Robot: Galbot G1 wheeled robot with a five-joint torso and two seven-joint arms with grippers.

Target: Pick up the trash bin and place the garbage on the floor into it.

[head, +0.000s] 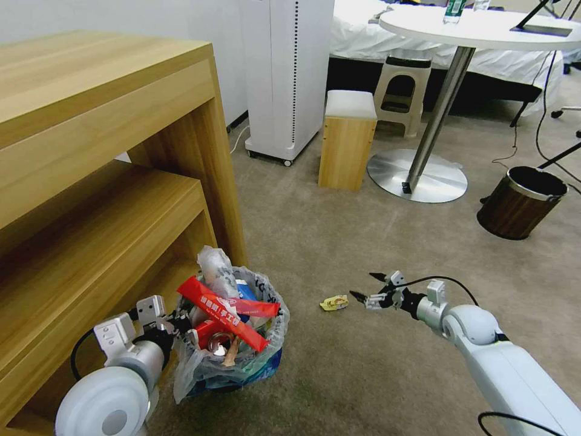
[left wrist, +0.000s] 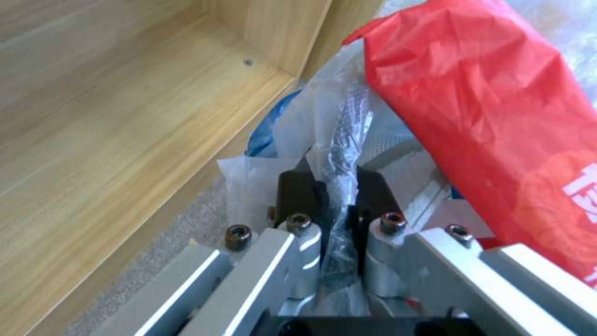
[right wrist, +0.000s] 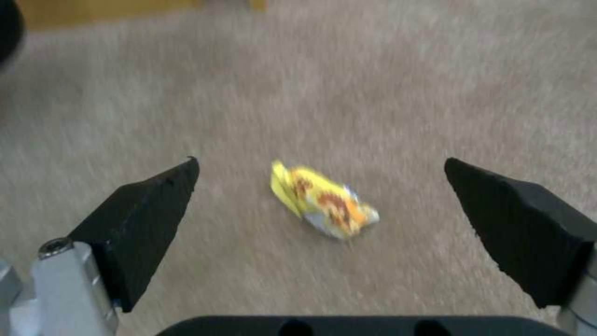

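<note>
The trash bin [head: 242,357], lined with a clear crinkled bag and blue plastic at its base, stands on the carpet by the wooden shelf, stuffed with red wrappers [head: 223,312] and other litter. My left gripper [head: 181,324] is shut on the bin's bag rim [left wrist: 339,186], its black fingers [left wrist: 295,191] pinching the clear plastic. A crumpled yellow wrapper [head: 334,302] lies on the carpet to the right of the bin. My right gripper [head: 366,286] hovers open just right of it, and the yellow wrapper [right wrist: 323,200] lies between its spread fingers [right wrist: 146,210] on the floor beyond.
A wooden shelf unit [head: 91,181] stands at the left, close to the bin. Farther off are a white appliance [head: 284,79], a small wooden stool [head: 346,139], a round table's metal base [head: 417,175] and a brown wood-look bin [head: 520,203].
</note>
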